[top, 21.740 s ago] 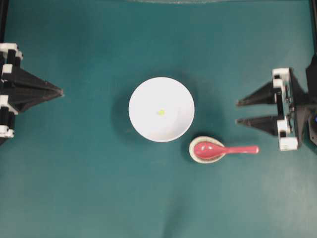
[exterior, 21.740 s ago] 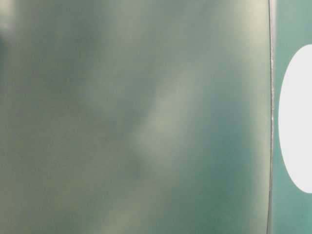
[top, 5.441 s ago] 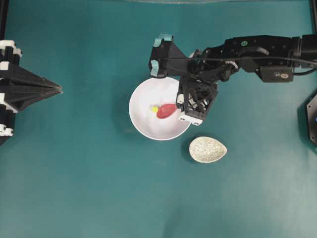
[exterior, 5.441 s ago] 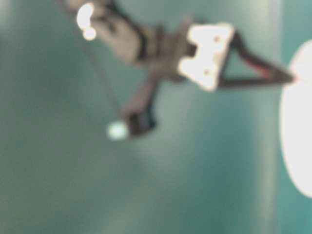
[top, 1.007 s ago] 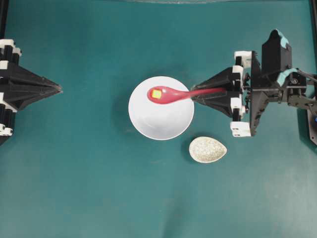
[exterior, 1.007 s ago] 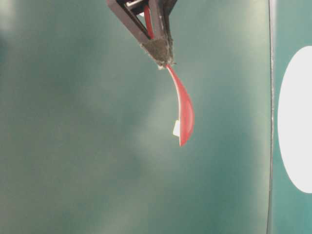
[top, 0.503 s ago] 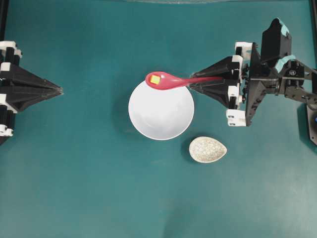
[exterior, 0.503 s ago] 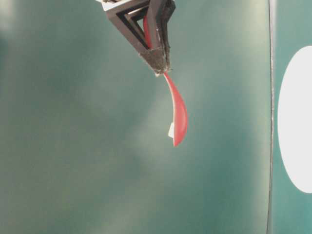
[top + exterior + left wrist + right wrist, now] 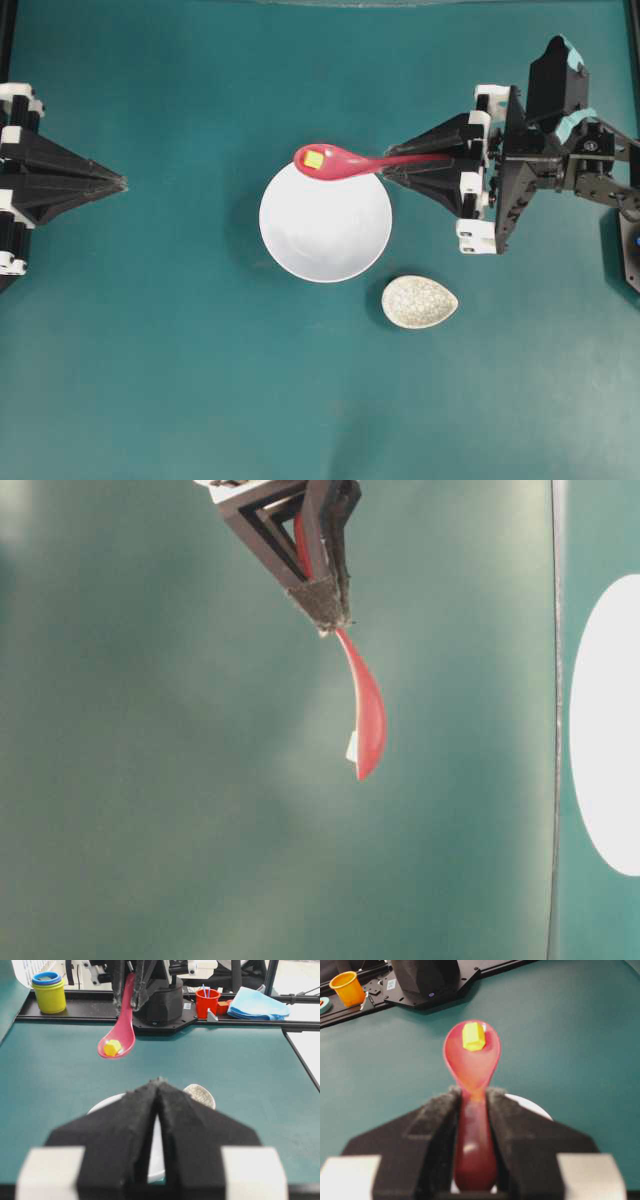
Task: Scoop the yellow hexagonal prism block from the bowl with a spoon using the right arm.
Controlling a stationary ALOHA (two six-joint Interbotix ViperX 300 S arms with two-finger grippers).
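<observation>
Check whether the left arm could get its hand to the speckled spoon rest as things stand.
Probably yes. The spoon rest lies bare on the table beside the white bowl, and the right hand holds the red spoon over the bowl's far rim. The left hand would have to skirt the bowl.

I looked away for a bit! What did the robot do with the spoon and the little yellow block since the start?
The right gripper took the spoon off the spoon rest, scooped the yellow block out of the bowl and lifted it over the bowl's far rim. The left gripper, bowl and spoon rest stayed put.
</observation>
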